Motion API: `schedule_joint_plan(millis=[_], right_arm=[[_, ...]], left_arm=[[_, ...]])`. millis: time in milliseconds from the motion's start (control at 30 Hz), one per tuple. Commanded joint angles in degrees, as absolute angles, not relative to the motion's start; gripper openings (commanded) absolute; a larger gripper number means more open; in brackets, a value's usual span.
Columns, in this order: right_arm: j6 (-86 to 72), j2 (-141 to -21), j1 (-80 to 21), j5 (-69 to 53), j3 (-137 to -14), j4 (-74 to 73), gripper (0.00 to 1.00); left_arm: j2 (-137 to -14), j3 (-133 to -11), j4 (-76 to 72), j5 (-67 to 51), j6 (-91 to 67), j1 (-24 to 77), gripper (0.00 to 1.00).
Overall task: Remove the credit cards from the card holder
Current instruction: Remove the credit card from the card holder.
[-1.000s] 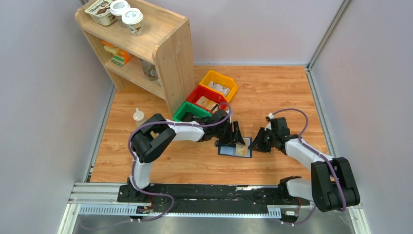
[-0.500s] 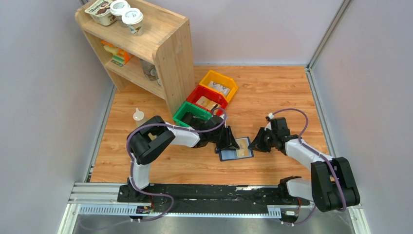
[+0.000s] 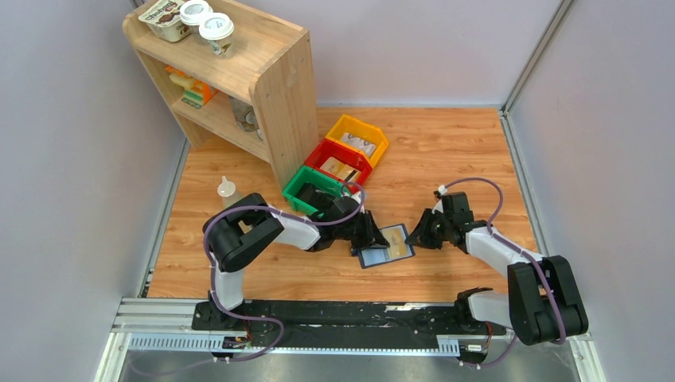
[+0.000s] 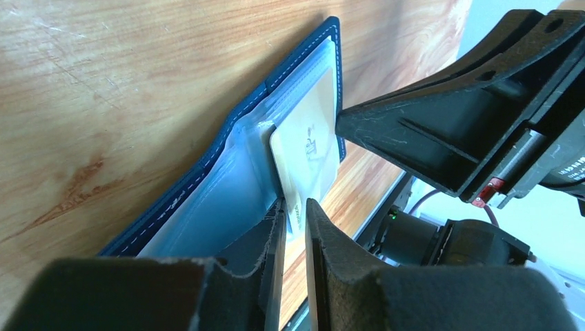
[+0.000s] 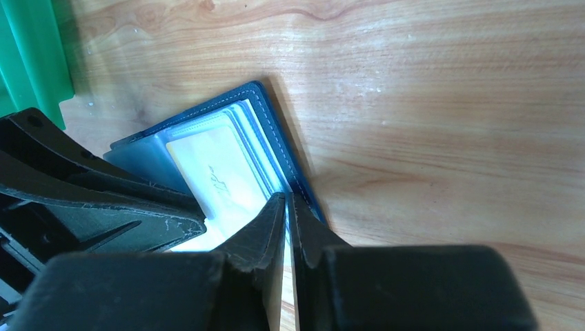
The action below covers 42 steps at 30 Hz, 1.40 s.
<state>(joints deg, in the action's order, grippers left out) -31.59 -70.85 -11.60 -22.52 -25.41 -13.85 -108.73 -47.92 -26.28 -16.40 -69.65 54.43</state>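
Up on the top cam, the card holder [image 3: 386,248] lies open on the wood table [image 3: 446,143] between the two arms, not far from the green bin [image 3: 312,181]. The left gripper [image 3: 372,236] is at its left side and the right gripper [image 3: 416,235] at its right side, but from up here I can't tell how either pair of jaws stands.

Left wrist cam: the left gripper [image 4: 293,205] is squeezed down on the near edge of a tan credit card [image 4: 307,148], which pokes partway out of the holder's clear sleeve [image 4: 227,200].

Right wrist cam: the right gripper [image 5: 286,200] has its fingers nearly together, pinching the card holder [image 5: 270,124] at its navy edge. The credit card [image 5: 221,179] lies face up on the sleeve, with the other arm's black fingers right beside it.
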Motion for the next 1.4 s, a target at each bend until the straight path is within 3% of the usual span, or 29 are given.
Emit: schedule_joint_plan(millis=[0,467,733,933,1067,1200,1367], right_arm=[[-30.59,-71.81,-12.3,-21.88,-24.35,-14.5,0.11],[-30.76,-72.77,-12.22,-22.94,-24.35,-13.8,0.11],[-30.85,-72.77,-12.3,-23.12,-24.34,-13.62,0.11],[-31.02,-73.12,-12.22,-23.29,-24.26,-13.18,0.11],[-31.11,-74.35,-12.3,-22.42,-24.52,-13.71,0.11],[-31.11,-75.5,-12.3,-21.27,-25.14,-15.47,0.11],[-31.11,-75.67,-12.3,-20.57,-25.31,-15.91,0.11]], left_arm=[[-106.0,-47.55,-32.78,-16.87,-71.37,55.02,0.22],[-107.93,-47.55,-40.69,-16.52,-72.16,55.37,0.23],[-111.35,-49.66,-38.24,-17.23,-73.83,56.07,0.36],[-111.53,-50.18,-34.89,-15.38,-73.13,56.07,0.56],[-112.59,-51.15,-38.31,-15.38,-74.26,56.07,0.56],[-111.19,-49.31,-43.14,-13.19,-75.06,55.99,0.44],[-109.6,-47.46,-46.93,-12.22,-75.94,55.81,0.38]])
